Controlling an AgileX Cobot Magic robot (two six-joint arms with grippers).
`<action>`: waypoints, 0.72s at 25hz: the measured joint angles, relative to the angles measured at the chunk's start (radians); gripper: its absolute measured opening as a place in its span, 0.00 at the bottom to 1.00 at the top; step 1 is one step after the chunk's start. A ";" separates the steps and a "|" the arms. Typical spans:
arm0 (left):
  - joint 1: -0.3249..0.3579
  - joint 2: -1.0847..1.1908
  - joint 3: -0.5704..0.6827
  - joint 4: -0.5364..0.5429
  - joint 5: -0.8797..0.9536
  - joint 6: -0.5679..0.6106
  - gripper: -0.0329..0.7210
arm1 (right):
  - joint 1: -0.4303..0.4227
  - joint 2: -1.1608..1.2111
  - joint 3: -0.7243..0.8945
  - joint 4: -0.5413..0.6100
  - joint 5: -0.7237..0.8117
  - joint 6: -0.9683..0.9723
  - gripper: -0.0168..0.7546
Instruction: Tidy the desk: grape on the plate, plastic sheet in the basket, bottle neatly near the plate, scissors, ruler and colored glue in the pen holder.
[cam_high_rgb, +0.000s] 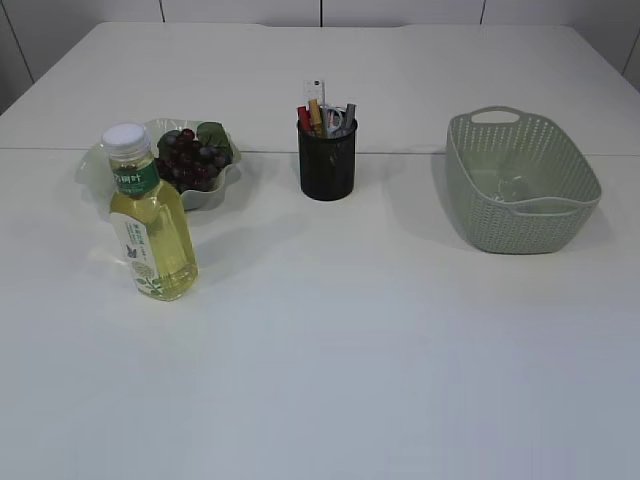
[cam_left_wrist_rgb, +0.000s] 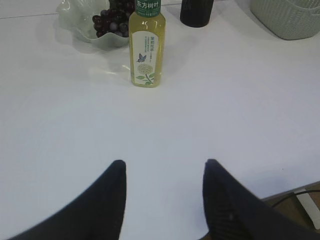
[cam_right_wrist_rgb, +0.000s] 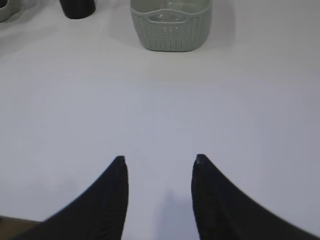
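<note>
White desk (cam_high_rgb: 330, 380) across whole frame. Yellow-green bottle (cam_high_rgb: 150, 215) upright at left, just in front of pale scalloped plate (cam_high_rgb: 225, 180) with dark grapes (cam_high_rgb: 192, 160). Black mesh pen holder (cam_high_rgb: 327, 160) at upper centre, scissors, ruler, glue sticking out. Green woven basket (cam_high_rgb: 520, 180) at right, clear plastic sheet (cam_high_rgb: 510, 187) inside. Left gripper (cam_left_wrist_rgb: 165, 170) parted, empty, high over desk. Right gripper (cam_right_wrist_rgb: 159, 162) parted, empty.

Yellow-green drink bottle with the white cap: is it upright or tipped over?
Upright. The yellow-green drink bottle stands on its base on the white table, white cap on top, in front of the plate of grapes.
</note>
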 joint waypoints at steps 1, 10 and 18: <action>0.002 0.000 0.000 0.000 0.000 0.002 0.52 | -0.025 0.000 0.000 0.000 0.000 0.000 0.47; 0.124 0.000 0.000 0.000 0.002 0.002 0.51 | -0.192 0.000 0.000 0.000 0.000 -0.001 0.47; 0.193 0.000 0.000 0.000 0.004 0.002 0.50 | -0.271 0.000 0.002 0.000 -0.004 -0.002 0.47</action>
